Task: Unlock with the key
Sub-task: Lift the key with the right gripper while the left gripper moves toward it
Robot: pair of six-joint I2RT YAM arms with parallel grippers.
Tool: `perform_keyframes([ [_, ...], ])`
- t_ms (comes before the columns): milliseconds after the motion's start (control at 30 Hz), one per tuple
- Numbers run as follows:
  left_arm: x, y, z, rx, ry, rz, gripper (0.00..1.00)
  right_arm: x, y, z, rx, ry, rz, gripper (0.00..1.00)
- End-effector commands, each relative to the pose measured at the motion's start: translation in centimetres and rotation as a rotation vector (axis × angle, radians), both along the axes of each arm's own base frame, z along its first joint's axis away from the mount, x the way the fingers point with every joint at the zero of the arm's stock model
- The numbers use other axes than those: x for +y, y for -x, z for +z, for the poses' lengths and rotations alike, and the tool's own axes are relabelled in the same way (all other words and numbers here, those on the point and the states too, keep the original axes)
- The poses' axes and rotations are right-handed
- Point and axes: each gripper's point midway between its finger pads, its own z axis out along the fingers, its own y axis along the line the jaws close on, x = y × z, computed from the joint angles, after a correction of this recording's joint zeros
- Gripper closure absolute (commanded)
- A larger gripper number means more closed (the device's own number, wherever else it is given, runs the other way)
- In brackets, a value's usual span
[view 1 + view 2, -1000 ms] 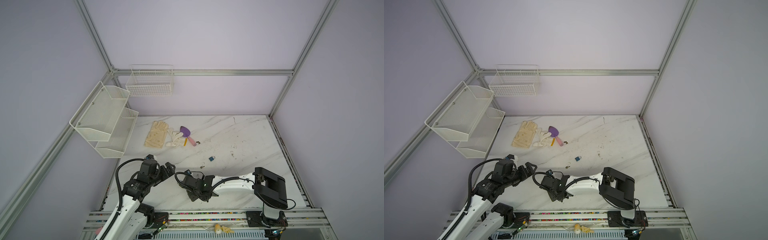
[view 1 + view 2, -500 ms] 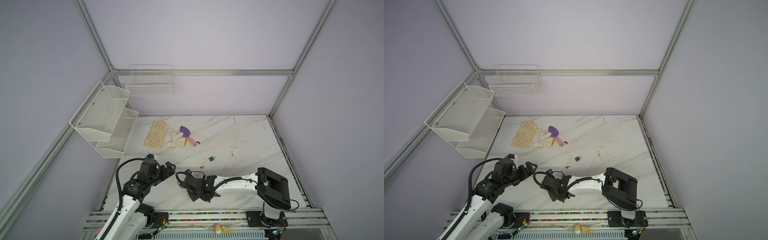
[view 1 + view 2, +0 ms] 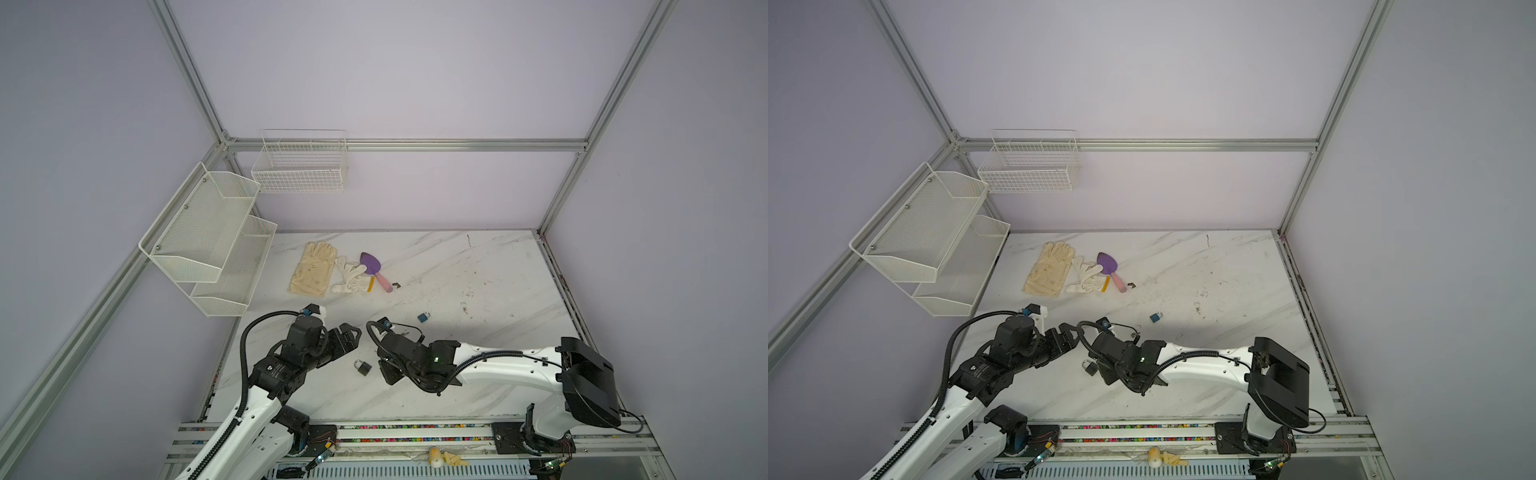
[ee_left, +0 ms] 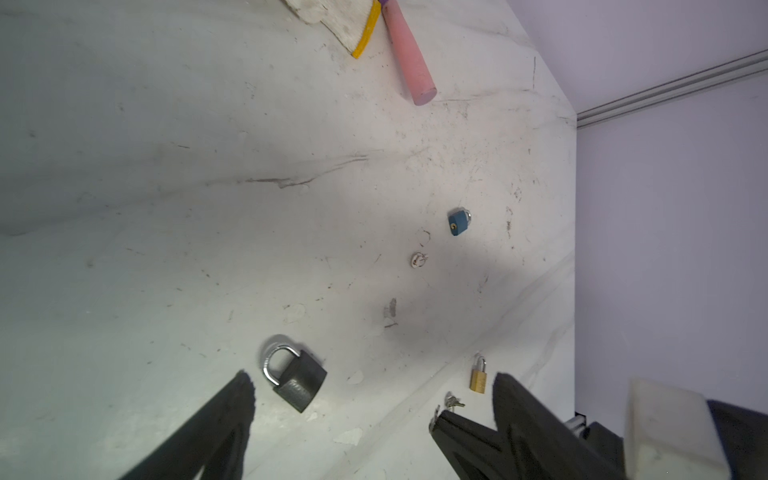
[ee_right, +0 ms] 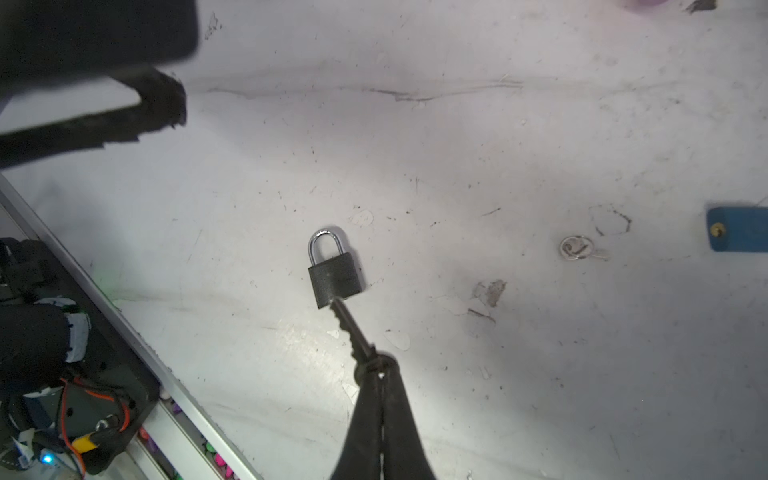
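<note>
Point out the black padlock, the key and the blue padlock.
black padlock (image 5: 336,279), right wrist view, on its dark body.
key (image 5: 351,331), right wrist view, on the toothed blade.
blue padlock (image 4: 457,223), left wrist view, on its blue body.

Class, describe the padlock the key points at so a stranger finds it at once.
Near the marble table's front edge, at the key in the right gripper, the black padlock lies flat. It alone is black with a silver shackle; the blue padlock sits farther back.

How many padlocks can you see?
3: black padlock at the tip of the key; blue padlock farther back; brass padlock, seen only in the left wrist view. The right arm could hide more.
</note>
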Motion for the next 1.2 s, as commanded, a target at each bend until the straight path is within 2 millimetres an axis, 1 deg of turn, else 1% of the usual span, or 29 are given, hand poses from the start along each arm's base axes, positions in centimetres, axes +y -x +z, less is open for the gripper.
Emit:
perform_keyframes([
  [0, -2.8, -2.0, 6.7, -0.196, 0.106, -0.060, 0.19, -0.6, -1.2, 1.8, -0.044, -0.037, 0.001, 1.00],
  [133, -5.1, -2.4, 7.6, -0.265, 0.136, -0.122, 0.30, -1.0, -1.9, 3.2, -0.078, -0.055, -0.005, 1.00],
  [200, -6.4, -2.5, 8.3, -0.321, 0.162, -0.163, 0.34, -0.8, -2.1, 3.9, -0.078, -0.074, -0.004, 1.00],
  [300, -7.6, -2.5, 8.7, -0.369, 0.173, -0.201, 0.41, -0.6, -2.1, 4.9, -0.084, -0.097, 0.003, 1.00],
  [433, -8.0, -2.8, 8.4, -0.374, 0.152, -0.206, 0.51, -0.8, -2.1, 5.6, -0.086, -0.114, -0.005, 1.00],
  [533, -8.2, -3.0, 7.5, -0.355, 0.136, -0.208, 0.55, -0.7, -2.1, 6.3, -0.091, -0.132, -0.005, 1.00],
  [667, -8.7, -2.9, 7.0, -0.338, 0.134, -0.226, 0.62, -1.0, -2.3, 7.0, -0.098, -0.146, -0.020, 1.00],
  [800, -9.0, -2.7, 6.6, -0.327, 0.132, -0.241, 0.66, -1.1, -2.5, 7.6, -0.108, -0.160, -0.031, 1.00],
  [900, -9.3, -2.5, 6.8, -0.333, 0.143, -0.253, 0.69, -1.2, -2.7, 7.5, -0.106, -0.160, -0.037, 1.00],
  [1033, -9.3, -2.4, 6.6, -0.333, 0.143, -0.257, 0.73, -1.3, -3.1, 8.0, -0.110, -0.171, -0.049, 1.00],
  [1167, -9.6, -2.3, 6.6, -0.333, 0.147, -0.268, 0.74, -1.1, -3.2, 8.2, -0.104, -0.183, -0.048, 1.00],
])
